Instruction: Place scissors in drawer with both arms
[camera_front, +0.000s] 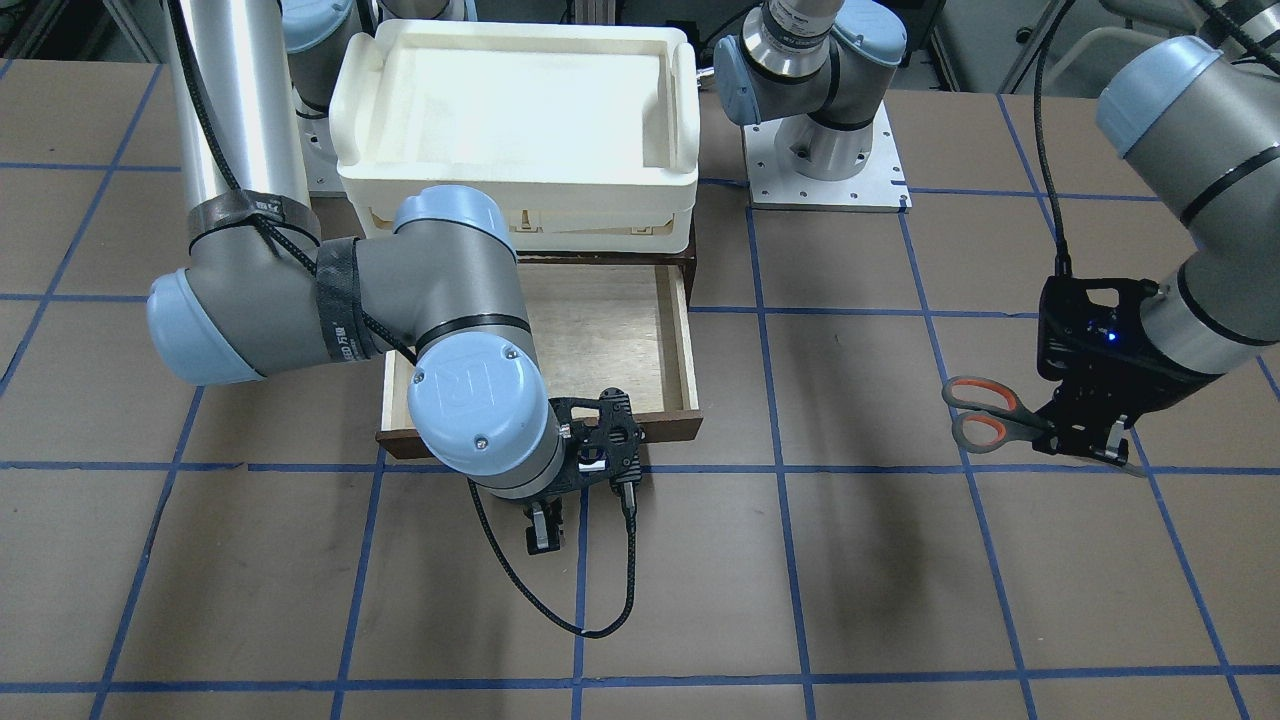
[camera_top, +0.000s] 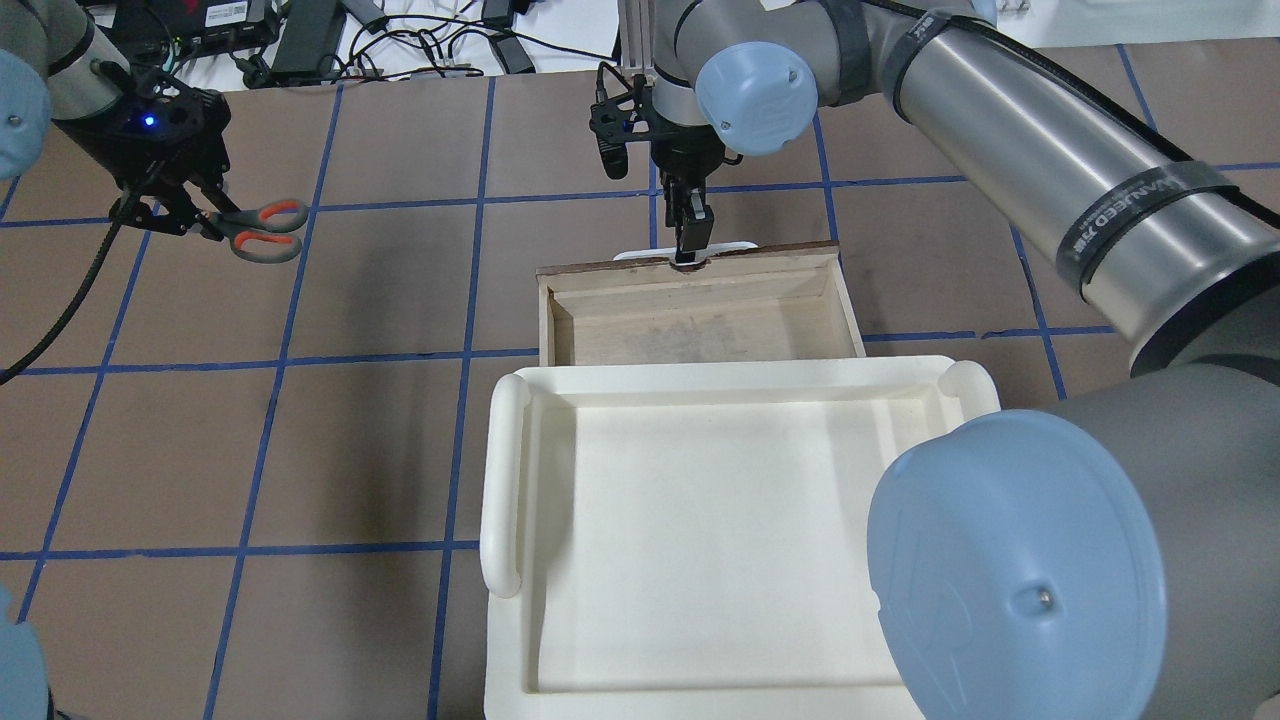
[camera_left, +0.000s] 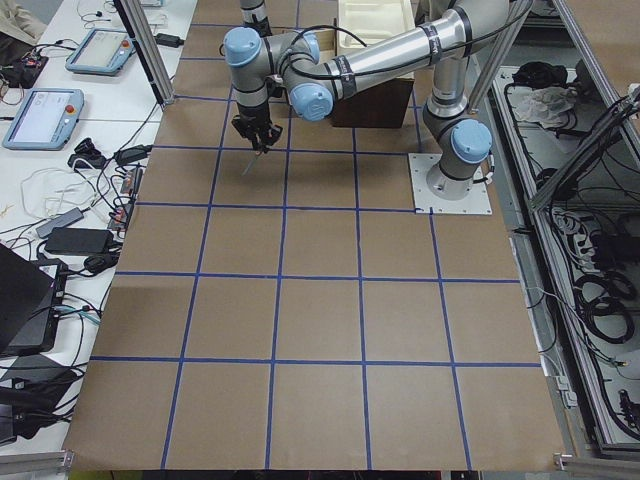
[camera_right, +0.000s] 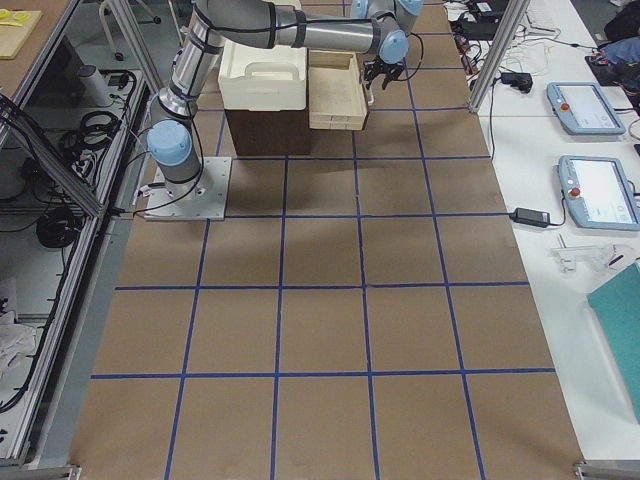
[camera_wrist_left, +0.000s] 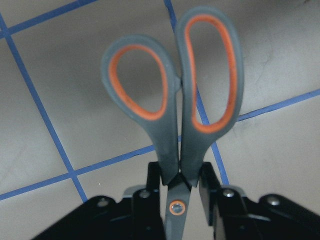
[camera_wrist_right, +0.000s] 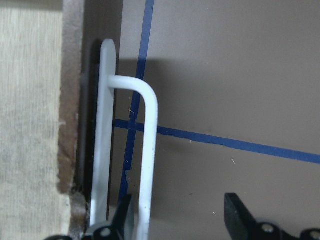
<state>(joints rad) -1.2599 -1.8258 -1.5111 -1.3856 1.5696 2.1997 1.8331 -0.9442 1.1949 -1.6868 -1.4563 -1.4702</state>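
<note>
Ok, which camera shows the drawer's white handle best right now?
The right wrist view: the handle fills the frame, standing between the right gripper's open fingers. Overhead shows only a white sliver past the drawer front; front-facing hides it behind the right arm; side views are too distant.

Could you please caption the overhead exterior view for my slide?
Left gripper holds the scissors aside; right gripper sits at the handle of the open drawer.

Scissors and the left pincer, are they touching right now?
Touching. The left wrist view shows the left pincer shut on the scissors, black tips pressed against both sides of the neck, just above the pivot, with no gap.
</note>
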